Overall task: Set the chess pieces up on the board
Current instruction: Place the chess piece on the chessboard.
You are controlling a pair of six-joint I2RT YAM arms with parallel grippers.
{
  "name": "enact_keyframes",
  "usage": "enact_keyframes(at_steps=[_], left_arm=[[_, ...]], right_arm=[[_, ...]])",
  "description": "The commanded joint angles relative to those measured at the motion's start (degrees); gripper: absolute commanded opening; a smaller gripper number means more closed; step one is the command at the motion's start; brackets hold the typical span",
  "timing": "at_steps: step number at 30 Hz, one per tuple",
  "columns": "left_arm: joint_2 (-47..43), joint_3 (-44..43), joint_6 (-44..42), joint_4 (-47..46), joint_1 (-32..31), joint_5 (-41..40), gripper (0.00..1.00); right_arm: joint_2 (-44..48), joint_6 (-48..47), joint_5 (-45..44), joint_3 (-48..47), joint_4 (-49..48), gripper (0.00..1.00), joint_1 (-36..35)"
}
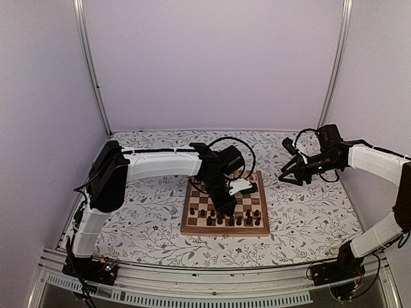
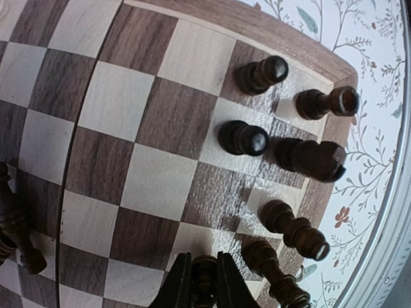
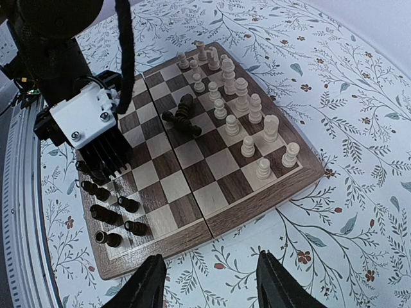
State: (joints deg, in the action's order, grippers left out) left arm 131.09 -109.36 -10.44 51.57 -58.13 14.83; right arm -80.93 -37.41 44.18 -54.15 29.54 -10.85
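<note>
Left gripper (image 1: 226, 206) reaches down over the board (image 1: 221, 233), centre frame, clamped on one dark piece (image 2: 204, 277); six dark pieces (image 2: 243, 138) stand beside. Right gripper (image 1: 290, 173) hovers right, gaping, empty.

Soft even light, board (image 2: 160, 122) glare, fisheye edges

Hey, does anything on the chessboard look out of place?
Yes. A few dark pieces lie toppled in a heap near the middle of the board, while the other dark pieces stand upright along one edge, where the left gripper pinches a dark piece.
</note>
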Motion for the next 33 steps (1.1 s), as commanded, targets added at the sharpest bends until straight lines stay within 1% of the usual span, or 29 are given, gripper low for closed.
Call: enact_keyframes(at_steps=[1, 8, 13, 18, 21, 26, 33], left_arm=[[0.81, -0.41, -0.46, 0.44, -1.02, 1.12, 0.15], [1.49, -0.67, -0.13, -0.20, -1.21, 1.11, 0.19], [1.38, -0.47, 0.15, -0.88, -1.22, 0.58, 0.21], [1.17, -0.33, 0.37, -1.45, -1.22, -0.08, 0.26], [1.05, -0.30, 0.34, -1.64, -1.21, -0.59, 0.27], [-1.34, 0.19, 0.17, -2.74, -0.96, -1.83, 0.28], [-6.45, 0.37, 0.51, -3.40, 1.24, -3.90, 0.31]], right_arm=[[1.20, -0.65, 0.38, -0.69, 0.60, 0.50, 0.13], [1.07, -0.56, 0.38, -0.61, 0.74, 0.50, 0.12], [1.04, -0.64, 0.38, -0.61, 0.76, 0.50, 0.08], [1.03, -0.57, 0.38, -0.60, 0.74, 0.50, 0.10], [1.03, -0.56, 0.46, -0.61, 0.75, 0.50, 0.07], [1.03, -0.47, 0.73, -0.68, 0.78, 0.50, 0.11], [0.86, -0.38, 0.97, -0.83, 0.90, 0.51, 0.07]])
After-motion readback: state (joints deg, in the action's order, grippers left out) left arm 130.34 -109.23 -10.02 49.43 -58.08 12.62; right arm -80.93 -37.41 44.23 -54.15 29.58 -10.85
